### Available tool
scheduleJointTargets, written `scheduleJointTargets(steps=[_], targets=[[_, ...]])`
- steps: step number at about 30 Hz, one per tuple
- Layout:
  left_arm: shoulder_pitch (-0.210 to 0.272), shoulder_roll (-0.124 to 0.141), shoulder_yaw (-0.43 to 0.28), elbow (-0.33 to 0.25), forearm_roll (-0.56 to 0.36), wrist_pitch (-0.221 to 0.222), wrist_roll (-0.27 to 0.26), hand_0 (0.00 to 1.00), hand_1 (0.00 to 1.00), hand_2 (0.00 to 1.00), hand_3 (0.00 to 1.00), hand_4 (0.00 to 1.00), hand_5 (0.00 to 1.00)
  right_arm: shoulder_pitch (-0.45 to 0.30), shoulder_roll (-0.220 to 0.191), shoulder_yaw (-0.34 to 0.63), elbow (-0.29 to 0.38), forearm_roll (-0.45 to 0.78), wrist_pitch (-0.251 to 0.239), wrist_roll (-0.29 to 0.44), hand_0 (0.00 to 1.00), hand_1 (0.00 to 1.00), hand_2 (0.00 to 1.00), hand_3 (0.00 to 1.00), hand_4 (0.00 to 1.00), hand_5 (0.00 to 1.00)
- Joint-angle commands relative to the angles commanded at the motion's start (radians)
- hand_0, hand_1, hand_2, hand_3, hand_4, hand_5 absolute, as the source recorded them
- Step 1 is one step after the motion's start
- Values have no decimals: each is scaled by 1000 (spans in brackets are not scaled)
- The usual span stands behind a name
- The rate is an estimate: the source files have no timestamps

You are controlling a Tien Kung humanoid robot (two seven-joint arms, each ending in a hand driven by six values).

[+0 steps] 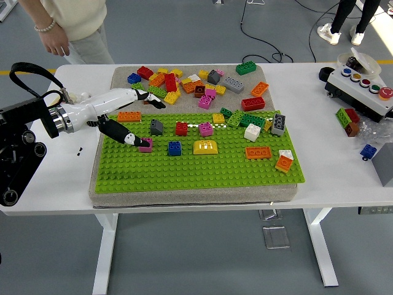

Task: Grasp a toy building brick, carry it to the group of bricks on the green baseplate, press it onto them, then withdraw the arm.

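You get no readable text, labels, brands or numbers anywhere: not on bricks, baseplate, table or button box.

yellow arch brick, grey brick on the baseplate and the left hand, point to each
yellow arch brick (206,147), head view, middle of its curved top
grey brick (156,127), head view, its top
left hand (130,117), head view, palm

One green baseplate (184,175) lies on one white bench (319,178), with one robot hand (126,117) over it. Roughly a dozen bricks sit on the plate, among them one yellow arched brick (206,147), one blue brick (175,148) and three orange bricks (258,152). Two people stand at the far side.
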Motion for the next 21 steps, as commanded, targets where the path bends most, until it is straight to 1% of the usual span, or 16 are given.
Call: scheduleJointTargets(steps=[1, 4, 5, 6, 7, 12, 13, 18, 19, 21], targets=[[-11, -1, 18, 16, 27, 22, -8, 870, 781, 704, 651, 913, 198, 0, 0, 0, 0, 0, 0, 0, 730, 657, 703, 571, 908, 498], [-30, -4, 45, 45, 75, 53, -16, 870, 781, 704, 651, 913, 198, 0, 0, -1, 0, 1, -1, 1, 730, 657, 703, 571, 908, 498], [-42, -9, 57, 65, 109, 66, -13, 870, 781, 704, 651, 913, 198, 0, -1, -1, 0, 2, -1, 1, 730, 657, 703, 571, 908, 498], [-46, -11, 60, 71, 124, 69, -13, 870, 781, 704, 651, 913, 198, 0, -1, -1, 0, 3, -1, 1, 730, 657, 703, 571, 908, 498], [-56, -18, 62, 87, 139, 72, -7, 870, 777, 703, 643, 936, 256, 0, -1, -3, 0, 3, 0, 1, 730, 657, 703, 571, 908, 498], [-84, -43, 71, 123, 139, 66, 21, 870, 777, 703, 643, 936, 256, 0, -2, -3, 0, 5, 1, 2, 730, 657, 703, 571, 908, 498], [-88, -47, 73, 127, 139, 67, 24, 868, 778, 716, 662, 964, 257, 0, -2, -4, 0, 6, 1, 2, 729, 657, 702, 571, 908, 497], [-102, -63, 75, 150, 139, 54, 41, 868, 778, 716, 662, 964, 257, 1, -2, -4, 0, 7, 0, 4, 729, 657, 702, 571, 908, 497], [-105, -67, 75, 156, 139, 54, 46, 873, 787, 754, 743, 997, 234, 0, -2, -4, 0, 7, 0, 4, 729, 657, 702, 571, 908, 497], [-108, -71, 75, 164, 139, 58, 51, 873, 787, 754, 743, 997, 234, 0, -2, -3, 0, 6, 0, 4, 729, 657, 702, 571, 908, 497]])
